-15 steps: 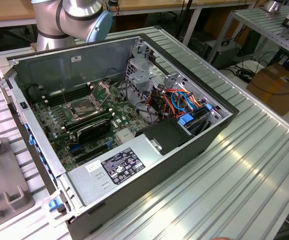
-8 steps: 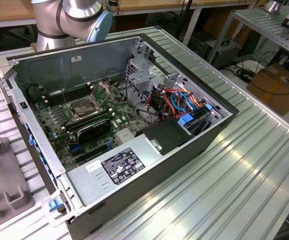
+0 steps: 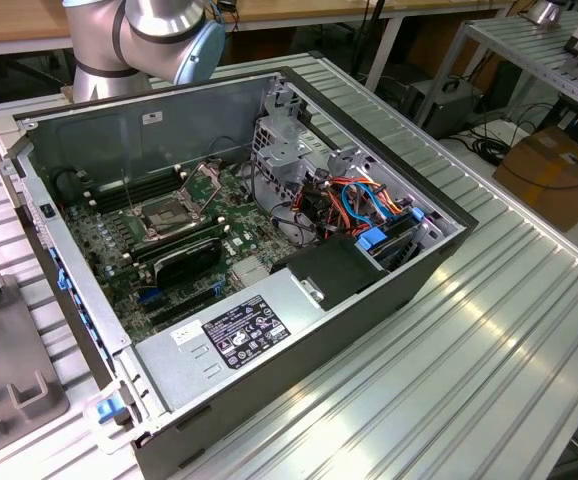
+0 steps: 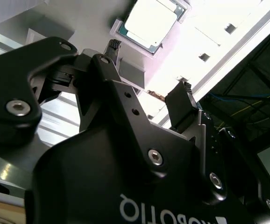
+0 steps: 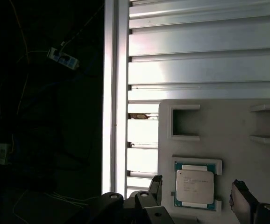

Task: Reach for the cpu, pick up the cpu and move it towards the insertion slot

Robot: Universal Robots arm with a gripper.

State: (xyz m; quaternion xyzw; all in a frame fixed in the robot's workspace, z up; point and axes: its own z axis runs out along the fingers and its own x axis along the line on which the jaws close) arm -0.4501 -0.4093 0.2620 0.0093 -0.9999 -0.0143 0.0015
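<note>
Near one edge of the grey holder (image 5: pixel 233 121), the chip (image 5: pixel 194 186) lies flat in its recess, not gripped. Gripper (image 4: pixel 149 69) hovers close, fingers (image 5: pixel 241 197) spread, one to each side, apart from it. Risk: an off-centre closing could tilt the chip or jam it against the recess walls. Socket (image 3: pixel 171 212) in the computer case (image 3: pixel 119 130) stands open.

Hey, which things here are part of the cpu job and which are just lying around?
Job: cpu in its grey holder; open gripper near it; insertion slot in the case.
Lying about: power supply, cables, cardboard box.
</note>
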